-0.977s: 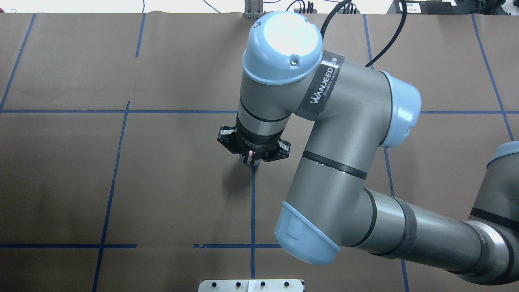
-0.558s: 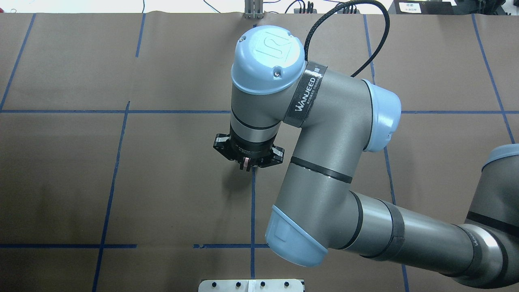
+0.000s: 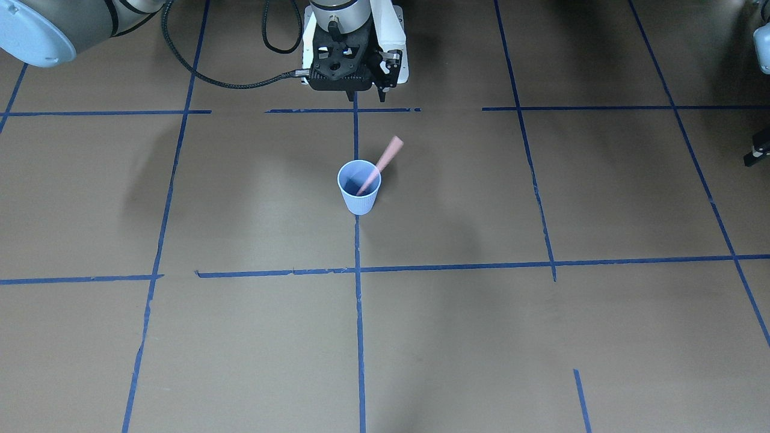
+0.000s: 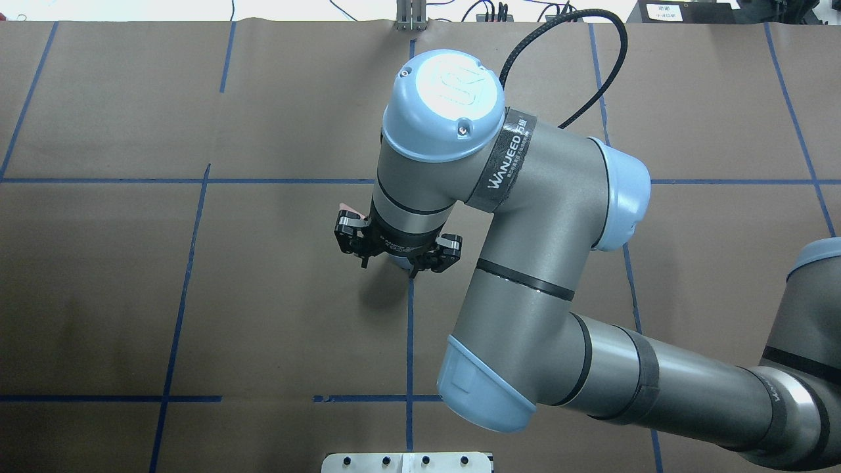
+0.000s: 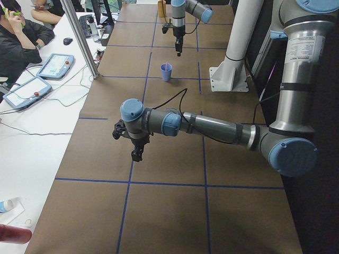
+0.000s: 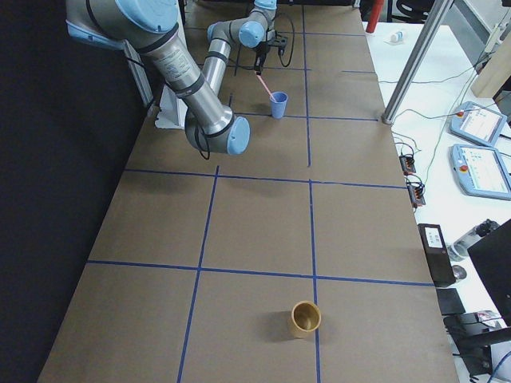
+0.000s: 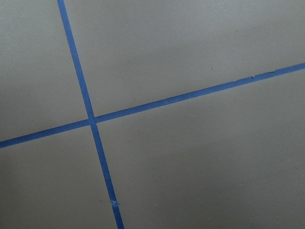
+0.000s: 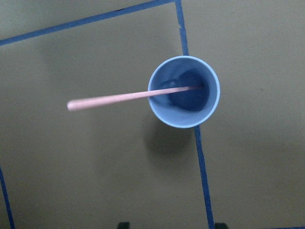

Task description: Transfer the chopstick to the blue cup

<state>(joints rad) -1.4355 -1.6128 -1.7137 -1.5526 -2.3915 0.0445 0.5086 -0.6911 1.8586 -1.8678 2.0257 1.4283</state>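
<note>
So we're looking at the blue cup (image 3: pixel 359 203) standing upright right on a blue tape line (image 3: pixel 358 313), out in the middle of the brown tabletop (image 3: pixel 240 198). Bare brown surface is stretching away from it on every side, and in both side views the tabletop edges are sitting well apart from it. The only other thing we're spotting on there is a brown cup (image 6: pixel 305 319), way off toward the robot's right end.

The chopstick (image 3: pixel 380 162) is sitting in the blue cup. Its lower end is resting down at the bottom, the shaft is leaning on the rim, and the upper end is poking out toward the robot and a bit to its left.

The right claw (image 4: pixel 387 268) is hanging above the cup with its fingers spread apart, gripping nothing. On its wrist camera we're seeing the two fingertips (image 8: pixel 124 224) at the bottom edge, with the chopstick lying clear of both.

The left claw (image 5: pixel 136 153) is hovering over bare tabletop, well apart from the cup, toward the robot's left end. As for its fingers, we're honestly not able to tell whether they're apart or together.
</note>
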